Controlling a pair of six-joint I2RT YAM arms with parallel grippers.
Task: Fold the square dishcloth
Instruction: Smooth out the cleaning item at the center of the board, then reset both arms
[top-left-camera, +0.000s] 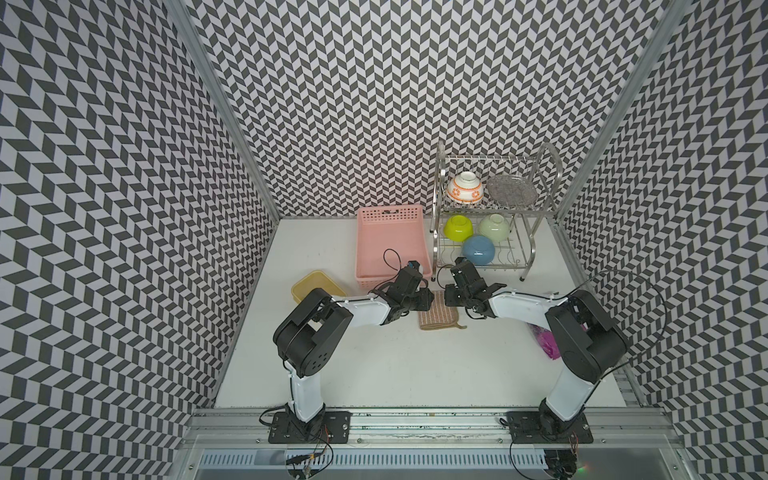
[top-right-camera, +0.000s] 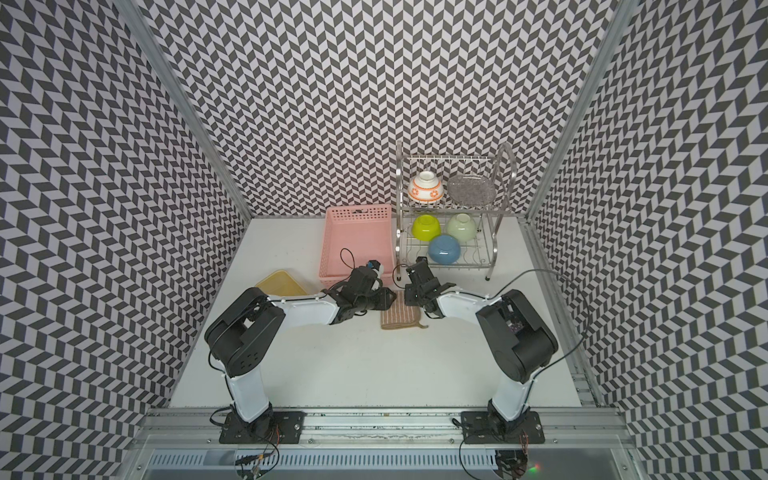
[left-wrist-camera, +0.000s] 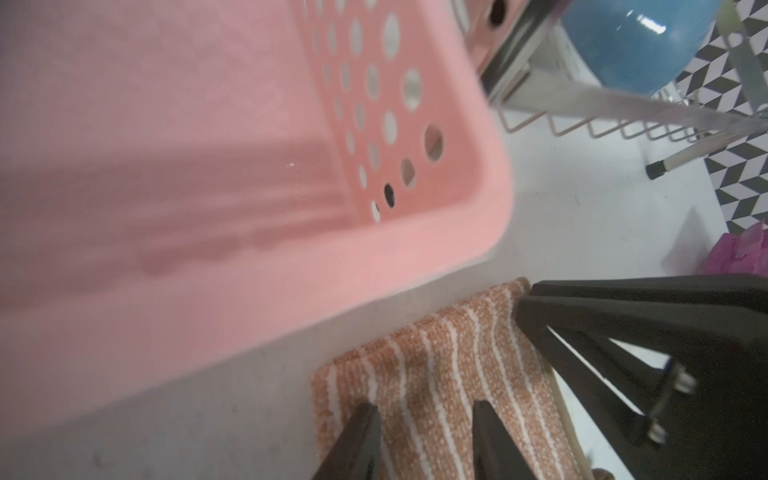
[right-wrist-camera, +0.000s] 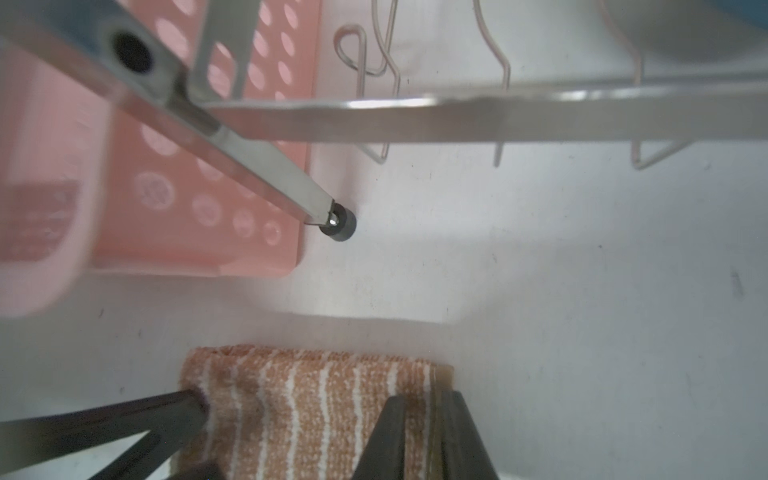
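Observation:
The square dishcloth (top-left-camera: 438, 319) (top-right-camera: 401, 319), tan with cream stripes, lies folded into a small rectangle on the white table between the two arms, its corner loop sticking out on the right. My left gripper (left-wrist-camera: 424, 417) stands open over its left end, and striped cloth shows between its fingers (left-wrist-camera: 365, 419). My right gripper (right-wrist-camera: 424, 409) is part open over the cloth's brown-edged right end (right-wrist-camera: 440, 376). In both top views the gripper bodies hide the far part of the cloth.
A pink basket (top-left-camera: 390, 232) stands just behind the cloth. To its right is a metal dish rack (top-left-camera: 540, 216) holding bowls; its rubber foot (right-wrist-camera: 341, 226) stands close by. A yellow tub (top-left-camera: 316, 286) sits on the left and a magenta bag (top-left-camera: 548, 347) on the right.

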